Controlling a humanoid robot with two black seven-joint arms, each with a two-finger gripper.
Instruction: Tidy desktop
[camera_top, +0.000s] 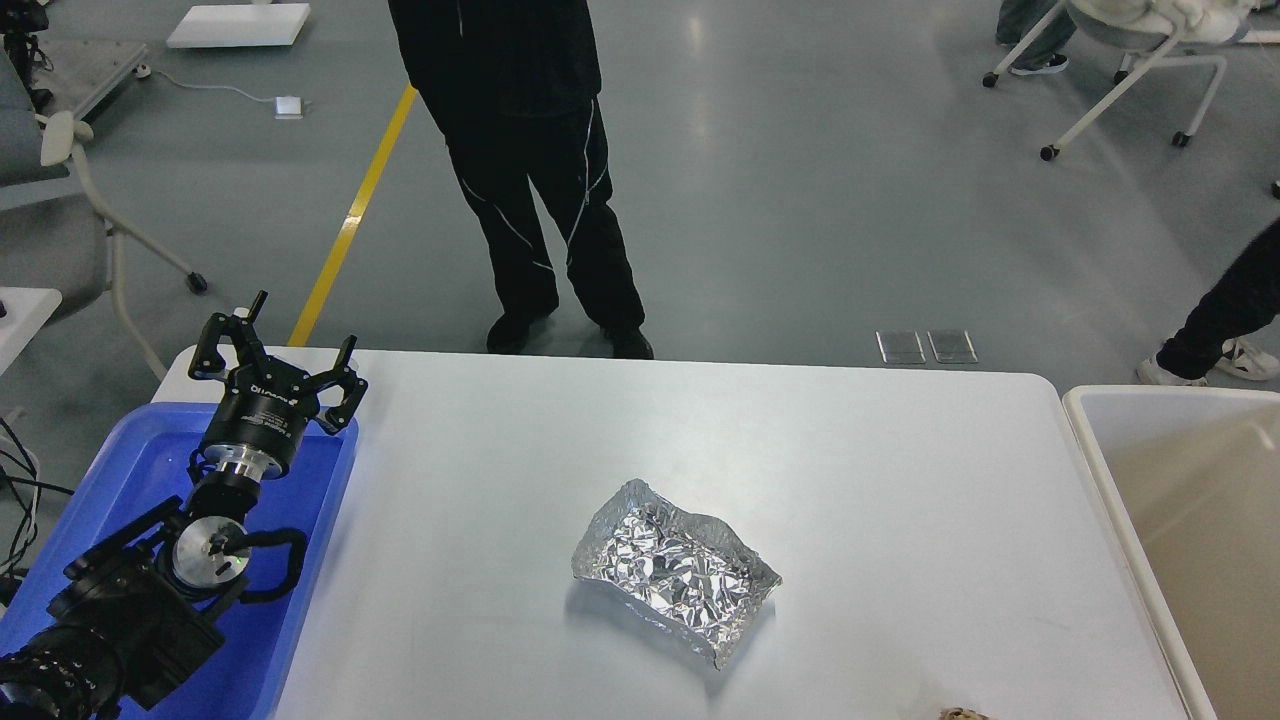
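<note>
The white desktop (850, 450) fills the lower middle of the head view. A crumpled silver foil packet (672, 568) lies near its middle. A small brownish scrap (962, 714) shows at the bottom edge. My left gripper (295, 348) is open and empty, held above the far end of the blue plastic tray (300, 600) at the left. It is far to the left of the foil. My right arm is out of view.
A cream-white bin (1095, 440) stands against the desktop's right edge. A person in black (530, 160) stands just beyond the far edge. Wheeled chairs stand at the far left (90, 200) and far right (1130, 70).
</note>
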